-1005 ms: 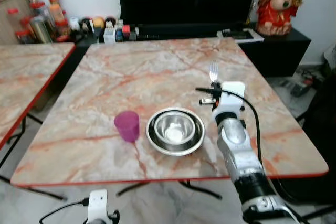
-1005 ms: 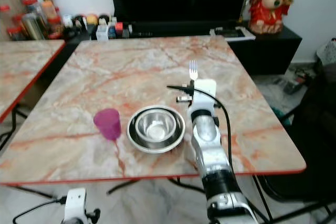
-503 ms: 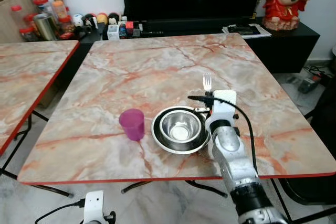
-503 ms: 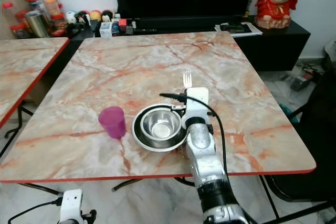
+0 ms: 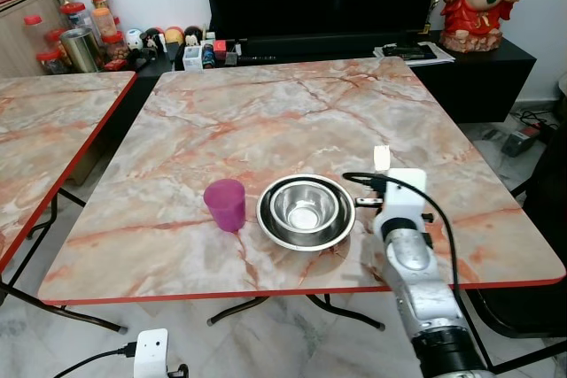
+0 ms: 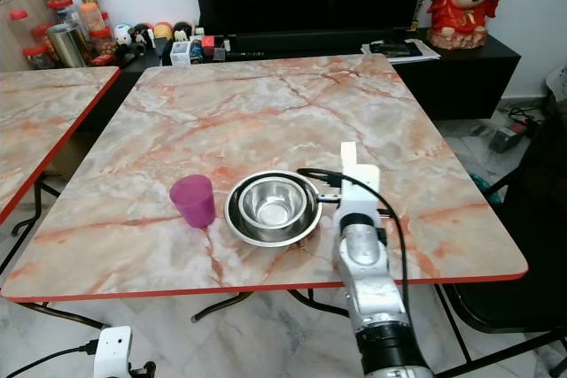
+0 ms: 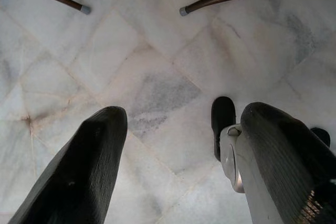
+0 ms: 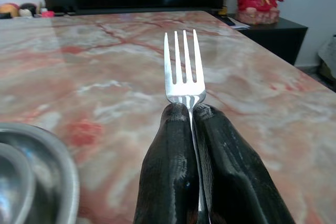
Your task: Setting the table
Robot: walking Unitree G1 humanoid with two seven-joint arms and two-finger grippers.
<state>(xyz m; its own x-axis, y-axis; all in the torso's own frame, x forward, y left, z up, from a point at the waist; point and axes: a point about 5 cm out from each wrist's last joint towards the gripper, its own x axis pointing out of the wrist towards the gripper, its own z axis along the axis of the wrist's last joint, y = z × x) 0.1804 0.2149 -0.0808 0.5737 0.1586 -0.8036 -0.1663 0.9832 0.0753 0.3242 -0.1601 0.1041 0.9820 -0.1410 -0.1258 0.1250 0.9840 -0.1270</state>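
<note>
The right gripper (image 8: 191,109) pinches the silver metal fork (image 8: 183,72) beside the nested steel bowls (image 5: 306,211); lowered carelessly, it could hit their rim.

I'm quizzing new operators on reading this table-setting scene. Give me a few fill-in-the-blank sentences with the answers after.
1. The right gripper is shut on a ____.
2. The cup on the table is ____ in colour.
3. The steel bowl stands between the cup and the ____ gripper.
4. The left gripper hangs over the ____, fingers apart.

Missing words: fork; purple; right; floor
</note>
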